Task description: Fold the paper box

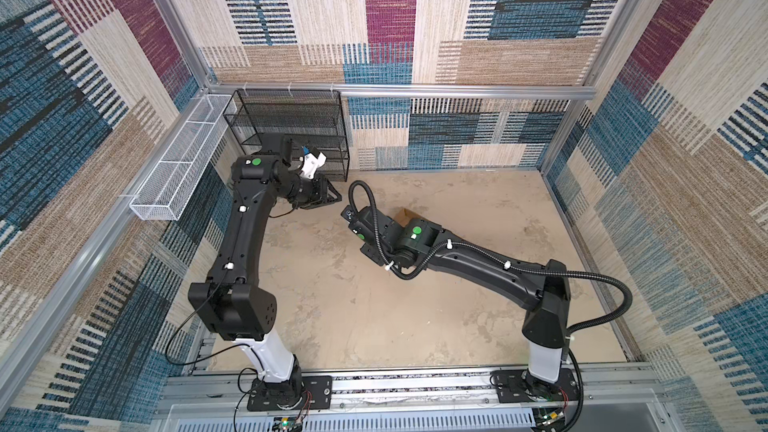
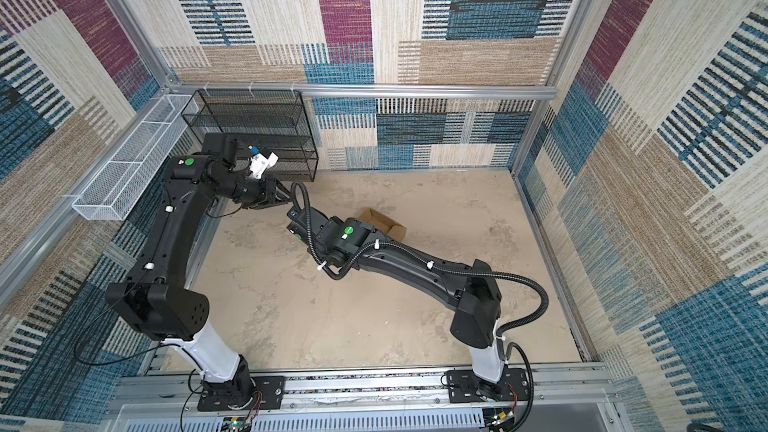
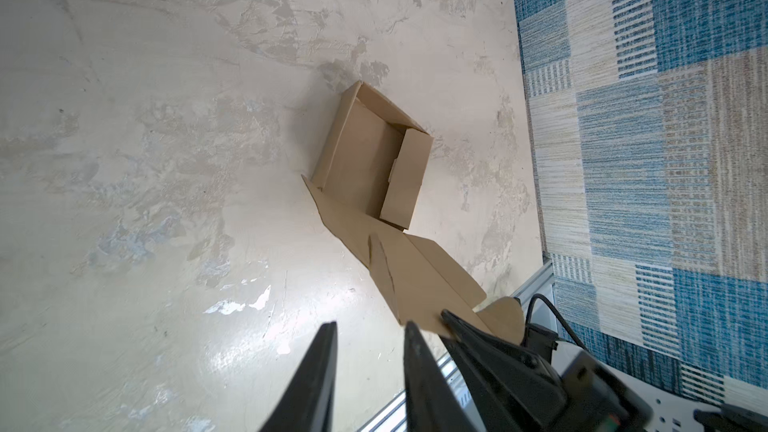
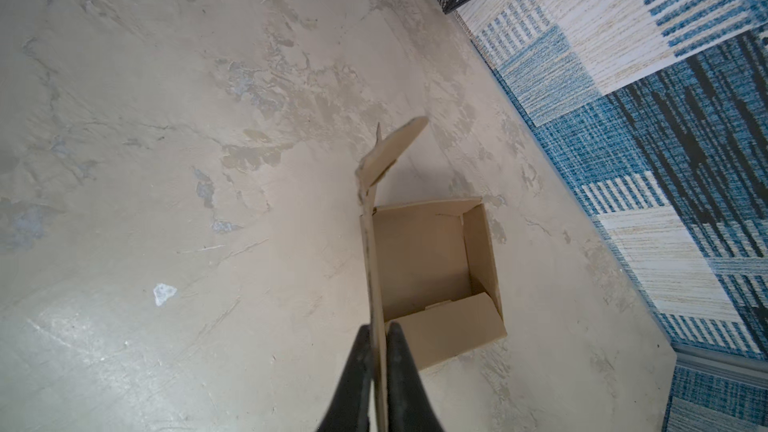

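Paper box (image 3: 365, 160) half folded, lid left to close
Sits on table (image 1: 415, 305) forward and right of black mesh rack (image 1: 291, 130); tray walls up, one end flap tucked in, lid panel raised, not yet shut. Right gripper (image 4: 379, 330) clamped on lid edge; left gripper (image 3: 370, 328) parted, empty, just before rack

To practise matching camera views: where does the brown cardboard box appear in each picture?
In a top view: brown cardboard box central, mostly behind the right arm.
In a top view: box central, peeking past that arm.
Left wrist: box centred, beyond the open left claw.
Right wrist: box centred, flap pinched by right claw.
Shared landmark: blotchy beige tabletop.
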Controlling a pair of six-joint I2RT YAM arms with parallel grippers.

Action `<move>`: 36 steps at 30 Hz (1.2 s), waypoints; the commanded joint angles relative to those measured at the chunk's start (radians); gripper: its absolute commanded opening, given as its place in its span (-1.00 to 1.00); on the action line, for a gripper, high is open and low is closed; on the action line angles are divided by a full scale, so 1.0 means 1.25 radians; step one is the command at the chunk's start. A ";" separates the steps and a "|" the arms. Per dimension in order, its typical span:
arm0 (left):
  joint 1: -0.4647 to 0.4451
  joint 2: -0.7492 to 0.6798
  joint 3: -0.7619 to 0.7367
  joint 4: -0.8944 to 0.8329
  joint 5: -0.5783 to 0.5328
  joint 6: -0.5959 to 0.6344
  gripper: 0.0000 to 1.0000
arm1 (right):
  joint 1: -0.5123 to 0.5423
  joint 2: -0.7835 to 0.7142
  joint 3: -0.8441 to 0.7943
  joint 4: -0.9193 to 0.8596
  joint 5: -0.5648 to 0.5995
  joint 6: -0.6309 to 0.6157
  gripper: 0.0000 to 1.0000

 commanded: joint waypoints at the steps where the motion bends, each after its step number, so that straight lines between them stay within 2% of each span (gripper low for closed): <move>1: 0.013 -0.051 -0.074 0.101 0.007 -0.052 -0.39 | -0.004 0.030 0.042 -0.069 0.004 0.060 -0.84; 9: 0.035 -0.166 -0.260 0.217 0.032 -0.081 -0.42 | -0.028 0.098 0.198 -0.189 0.014 0.165 -0.95; 14: 0.034 -0.242 -0.350 0.278 0.025 -0.092 -0.38 | -0.058 0.196 0.415 -0.335 0.003 0.252 -0.96; 19: 0.017 -0.364 -0.479 0.350 -0.022 -0.106 -0.34 | -0.088 0.226 0.444 -0.340 -0.040 0.337 -0.97; 20: 0.008 -0.399 -0.517 0.375 -0.057 -0.117 -0.33 | -0.090 0.229 0.438 -0.340 -0.040 0.352 -0.97; 24: -0.054 -0.531 -0.666 0.462 -0.139 -0.177 -0.27 | -0.098 0.250 0.437 -0.333 -0.045 0.382 -0.98; 28: -0.172 -0.623 -0.786 0.520 -0.268 -0.245 -0.24 | -0.113 0.271 0.465 -0.313 -0.067 0.406 -0.98; 32: -0.282 -0.684 -0.869 0.572 -0.397 -0.301 -0.17 | -0.124 0.268 0.467 -0.280 -0.072 0.424 -0.98; 36: -0.330 -0.709 -0.901 0.602 -0.438 -0.325 -0.17 | -0.127 0.250 0.436 -0.249 -0.064 0.422 -0.98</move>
